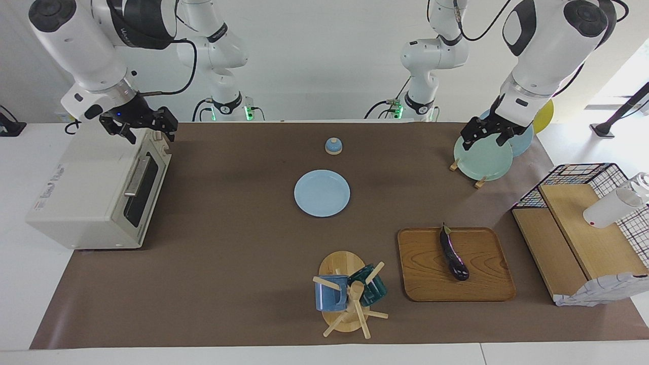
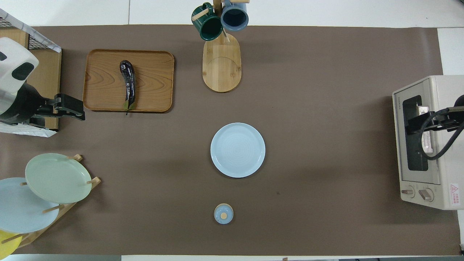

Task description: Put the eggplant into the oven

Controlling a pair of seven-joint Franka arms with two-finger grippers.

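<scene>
The dark purple eggplant [image 1: 454,256] [image 2: 127,85] lies on a wooden tray [image 1: 421,274] [image 2: 152,79] toward the left arm's end of the table. The cream-white oven [image 1: 86,192] [image 2: 440,145] stands at the right arm's end with its glass door [image 1: 139,190] shut. My left gripper [image 1: 488,136] [image 2: 70,108] hangs open and empty in the air by the plate rack, apart from the tray and the eggplant. My right gripper [image 1: 147,126] [image 2: 417,123] hangs open and empty over the oven's top front edge.
A light blue plate [image 1: 322,193] [image 2: 237,149] lies mid-table, with a small blue bell [image 1: 333,146] nearer the robots. A mug tree [image 1: 347,296] with two mugs stands beside the tray. A plate rack [image 1: 482,157] and a wire basket with wooden shelves [image 1: 583,238] stand at the left arm's end.
</scene>
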